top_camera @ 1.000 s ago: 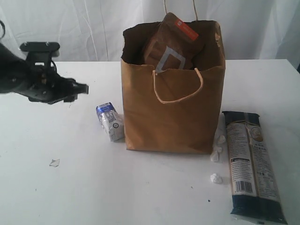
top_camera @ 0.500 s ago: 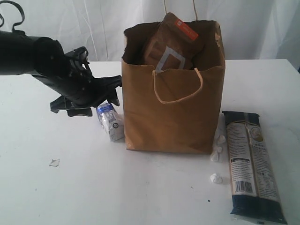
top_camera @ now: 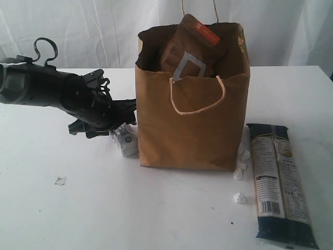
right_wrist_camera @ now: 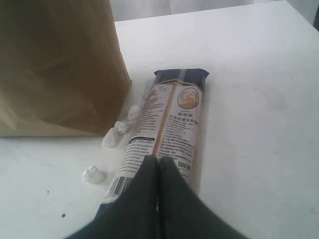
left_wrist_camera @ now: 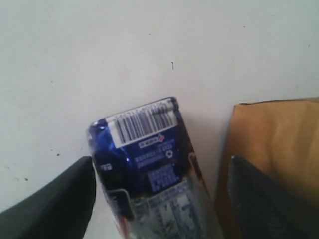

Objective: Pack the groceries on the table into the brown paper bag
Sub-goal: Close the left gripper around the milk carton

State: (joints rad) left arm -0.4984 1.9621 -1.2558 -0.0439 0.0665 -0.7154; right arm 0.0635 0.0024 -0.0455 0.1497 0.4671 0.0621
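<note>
Looked like a robotics lab or staged recording set, not a home. Plain white surface (top_camera: pixel 156 219) stood bare of any furnishing, a creased white cloth backdrop (top_camera: pixel 104 31) hung behind it, and a black robot arm (top_camera: pixel 41 86) reached over it.

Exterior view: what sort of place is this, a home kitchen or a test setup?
Most likely a staged lab setup, not a home: a plain white table, a white cloth backdrop hung behind it, and a black robot arm reaching beside the brown paper bag.
</note>
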